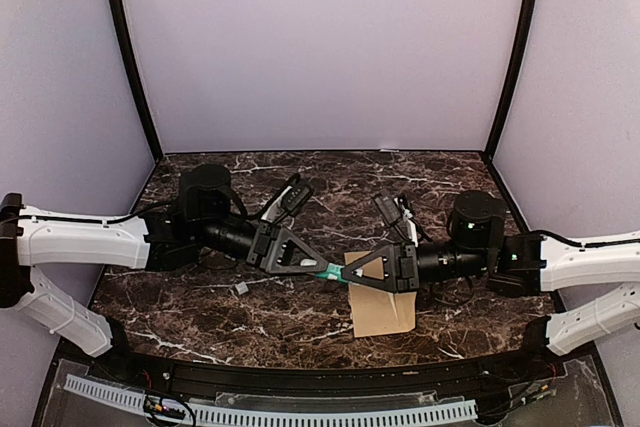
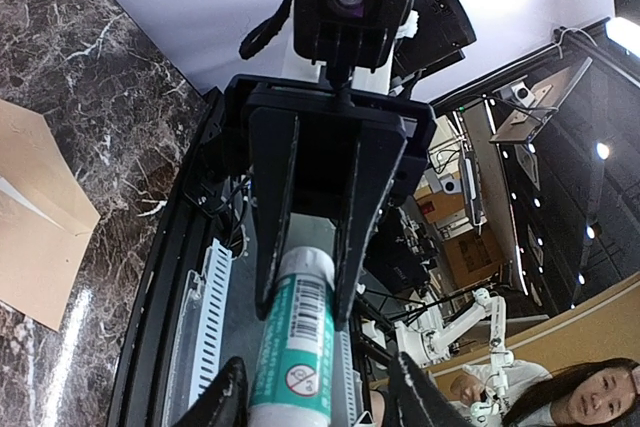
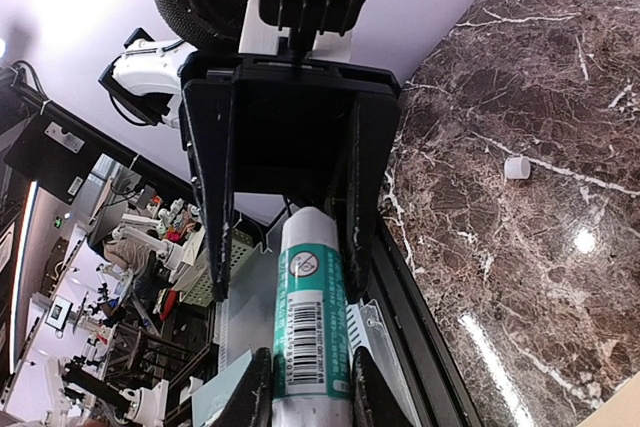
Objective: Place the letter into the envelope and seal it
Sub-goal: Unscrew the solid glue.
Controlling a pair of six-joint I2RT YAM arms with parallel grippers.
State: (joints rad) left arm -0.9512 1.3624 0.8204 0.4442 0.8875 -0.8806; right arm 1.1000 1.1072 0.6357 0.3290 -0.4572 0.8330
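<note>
A green and white glue stick hangs in the air between my two grippers, which face each other tip to tip. My right gripper is shut on one end of the stick. My left gripper straddles the other end of the stick, and a gap shows on one side between its fingers and the tube. The tan envelope lies flat on the marble table below the right gripper, with one corner showing in the left wrist view. The letter is out of view.
A small white cap lies on the table left of centre and also shows as the cap in the right wrist view. A black rail and a slotted white strip run along the table's near edge.
</note>
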